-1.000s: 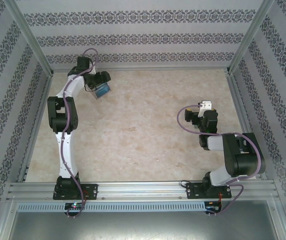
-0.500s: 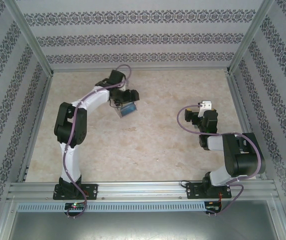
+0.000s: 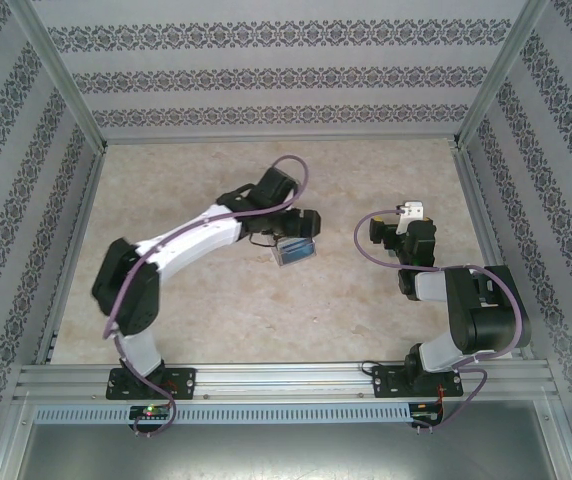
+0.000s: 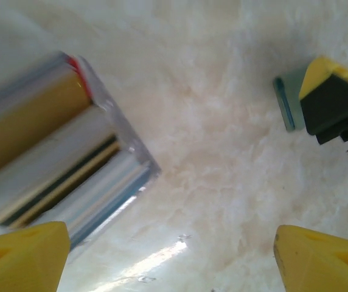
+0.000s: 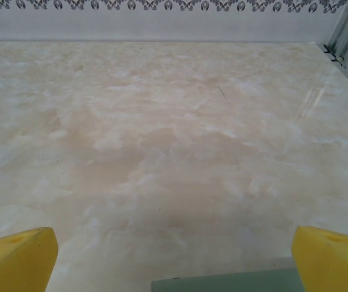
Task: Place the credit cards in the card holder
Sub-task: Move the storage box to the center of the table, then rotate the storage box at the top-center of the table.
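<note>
Left wrist gives me the clearest look. The left claw (image 4: 173, 258) is spread wide, its yellow fingertips (image 4: 22, 255) at the bottom corners of the picture with bare desk (image 4: 216, 158) between them. Nothing is pinched in it.

The clear stand (image 4: 131, 159) sits at the left of that picture, just beside the left fingertip. It is blurred, so I can't tell whether the two touch. The cards (image 4: 31, 115) are in the stand's slots: a gold one shows its face, a red edge peeks out at the far end, and I can't make out the colour of the darker edges lower down.

At the right edge of the same picture the grey-green holder (image 4: 285, 100) lies flat on the desk, apart from the stand. A black finger with a yellow pad (image 4: 332, 97) overlaps its right side.

On the right wrist camera, the right claw (image 5: 174, 258) is also wide, a yellow fingertip in each bottom corner. The holder's edge lies along the bottom of that picture, between the fingertips and nearer the right one. Open desk runs beyond it to the patterned back wall (image 5: 162, 18).

From the top external camera, the left arm (image 3: 196, 235) stretches across to mid-desk, where I see the stand with blue showing in it. The right arm (image 3: 476, 310) is folded at the right side, its claw near the holder.
</note>
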You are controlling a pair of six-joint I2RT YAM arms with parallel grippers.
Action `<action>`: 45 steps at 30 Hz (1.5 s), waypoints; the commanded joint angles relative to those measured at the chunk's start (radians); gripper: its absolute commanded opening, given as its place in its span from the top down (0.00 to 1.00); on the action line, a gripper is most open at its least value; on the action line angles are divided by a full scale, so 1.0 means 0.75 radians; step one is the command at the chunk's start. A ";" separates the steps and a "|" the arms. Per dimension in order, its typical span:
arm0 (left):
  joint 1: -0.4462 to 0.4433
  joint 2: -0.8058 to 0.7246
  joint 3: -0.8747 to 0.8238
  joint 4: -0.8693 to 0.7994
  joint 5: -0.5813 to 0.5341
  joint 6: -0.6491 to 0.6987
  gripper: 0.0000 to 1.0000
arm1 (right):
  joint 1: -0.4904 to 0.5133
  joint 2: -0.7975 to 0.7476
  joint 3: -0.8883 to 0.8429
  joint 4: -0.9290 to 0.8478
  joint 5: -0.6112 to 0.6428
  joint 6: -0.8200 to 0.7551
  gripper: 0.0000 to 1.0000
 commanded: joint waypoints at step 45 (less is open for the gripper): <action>0.455 -0.416 -1.231 1.141 -0.254 -0.116 0.04 | 1.042 0.342 0.846 -1.292 0.553 0.159 0.02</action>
